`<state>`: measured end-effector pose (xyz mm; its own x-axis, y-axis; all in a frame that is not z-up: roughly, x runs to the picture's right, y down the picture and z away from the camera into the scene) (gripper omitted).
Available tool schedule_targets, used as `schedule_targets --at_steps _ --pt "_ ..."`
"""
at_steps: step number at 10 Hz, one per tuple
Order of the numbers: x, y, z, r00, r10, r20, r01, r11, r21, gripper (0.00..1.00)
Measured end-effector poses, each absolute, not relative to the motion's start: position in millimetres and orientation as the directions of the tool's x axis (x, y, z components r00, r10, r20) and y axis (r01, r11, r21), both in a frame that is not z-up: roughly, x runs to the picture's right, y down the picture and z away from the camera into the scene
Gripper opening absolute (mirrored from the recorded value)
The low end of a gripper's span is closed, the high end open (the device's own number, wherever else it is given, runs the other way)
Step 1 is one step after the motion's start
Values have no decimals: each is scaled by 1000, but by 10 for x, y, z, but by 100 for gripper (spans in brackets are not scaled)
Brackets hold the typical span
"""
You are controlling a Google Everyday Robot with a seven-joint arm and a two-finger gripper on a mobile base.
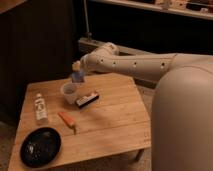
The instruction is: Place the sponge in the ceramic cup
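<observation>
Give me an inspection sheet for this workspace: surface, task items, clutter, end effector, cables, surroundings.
Surface: wooden table, light planks, things grouped on its left half.
Job's things: sponge, blue, held in the air just above the ceramic cup; the cup stands upright on the table.
Clutter: black-and-white block beside the cup; orange stick; bottle near the left edge; black plate at the front left corner.
End effector: above the cup, shut on the sponge.
Cables: nothing seen.
Surroundings: dark furniture behind; robot body at right.

Gripper point(77, 71) with sponge point(78, 77) hangs above the open ceramic cup point(69, 93); black-and-white block point(87, 99) just beside.
</observation>
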<state>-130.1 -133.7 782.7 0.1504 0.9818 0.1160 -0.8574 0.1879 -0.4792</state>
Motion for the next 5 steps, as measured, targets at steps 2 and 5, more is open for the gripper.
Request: schedule_targets --at_steps 2,5 --pt "-1304 -1336 7823 148 982 115 -857 185 -480 0" --pt "-1294 -1337 7826 148 982 115 -858 185 -479 0"
